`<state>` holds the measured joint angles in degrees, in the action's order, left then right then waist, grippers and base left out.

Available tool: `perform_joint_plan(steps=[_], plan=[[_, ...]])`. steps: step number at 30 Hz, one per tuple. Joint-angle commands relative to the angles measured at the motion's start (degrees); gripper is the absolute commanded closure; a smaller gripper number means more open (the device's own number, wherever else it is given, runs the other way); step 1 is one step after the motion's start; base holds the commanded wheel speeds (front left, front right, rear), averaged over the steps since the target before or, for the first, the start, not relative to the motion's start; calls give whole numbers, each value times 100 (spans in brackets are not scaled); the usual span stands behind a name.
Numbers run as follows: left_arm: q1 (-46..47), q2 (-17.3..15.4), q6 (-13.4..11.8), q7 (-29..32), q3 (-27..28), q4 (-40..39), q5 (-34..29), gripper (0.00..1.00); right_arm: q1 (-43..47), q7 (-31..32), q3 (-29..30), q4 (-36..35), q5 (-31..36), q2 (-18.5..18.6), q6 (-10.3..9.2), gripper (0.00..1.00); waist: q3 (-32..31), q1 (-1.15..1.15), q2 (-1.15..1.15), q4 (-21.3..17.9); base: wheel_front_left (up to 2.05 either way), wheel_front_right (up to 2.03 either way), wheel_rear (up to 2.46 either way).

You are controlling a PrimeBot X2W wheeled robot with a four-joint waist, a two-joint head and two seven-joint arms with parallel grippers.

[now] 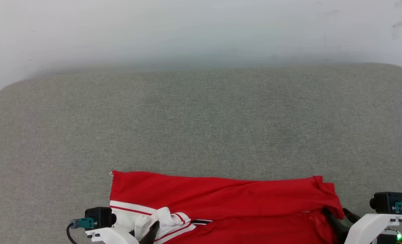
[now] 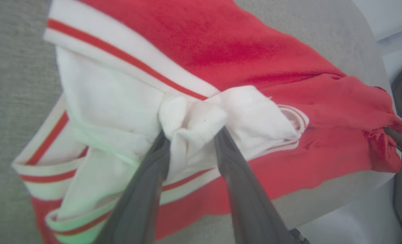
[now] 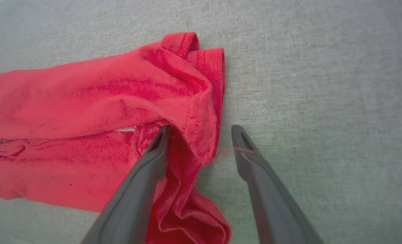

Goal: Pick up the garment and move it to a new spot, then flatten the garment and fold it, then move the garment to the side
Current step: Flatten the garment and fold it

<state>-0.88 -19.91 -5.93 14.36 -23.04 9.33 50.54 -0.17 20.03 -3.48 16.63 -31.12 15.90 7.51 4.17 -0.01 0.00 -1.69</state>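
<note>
**Honestly, one floppy garment (image 1: 221,200)**

It lies bunched on the grey cushion (image 1: 201,118). Looks light and soft, so it'll sag. I'd grab the striped seams or hem corners. Left gripper (image 2: 192,134) has its fingers partway apart with a wad of white sleeve between the tips, pinched or not I can't tell. Right gripper (image 3: 201,130) gapes wide, one finger under the red fold, the other on bare cushion.

The head view looks down from above; each wrist view peers close along its own fingers (image 2: 143,189); all 3 share the garment (image 1: 221,196).
</note>
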Motion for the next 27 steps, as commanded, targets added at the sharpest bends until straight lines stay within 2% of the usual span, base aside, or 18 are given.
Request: perform_joint_plan(steps=[1,5,7,12,15,18,22,27], plan=[[101,66,91,-293,42,102,-90,0,84,-302,71,-133,70,-111,-4,0,-70,1,0,-27,0,0,0],[154,162,226,-906,107,138,-270,0,165,-626,176,-357,103,-238,-4,0,-203,1,0,-53,0,0,0],[161,182,258,-1078,123,119,-320,0,182,-626,197,-412,102,-239,-4,0,-242,1,0,-61,0,0,0],[227,239,254,-1998,224,-18,-722,0,251,-420,468,-687,208,-177,-4,0,-392,1,0,-72,0,0,0],[278,212,187,-2535,217,-140,-1105,0,250,-60,714,-781,277,-104,-4,0,-425,1,0,-56,0,0,0],[343,192,128,-2821,251,-261,-1465,0,223,427,918,-885,303,-33,-4,0,-430,1,0,-17,0,0,0],[381,201,35,-2932,331,-425,-1914,0,191,1075,1100,-1004,242,95,-4,0,-408,1,0,74,0,0,0],[375,302,-75,-2961,425,-725,-2356,0,4,1670,1024,-1068,243,194,-4,0,-221,1,0,214,0,0,0]])
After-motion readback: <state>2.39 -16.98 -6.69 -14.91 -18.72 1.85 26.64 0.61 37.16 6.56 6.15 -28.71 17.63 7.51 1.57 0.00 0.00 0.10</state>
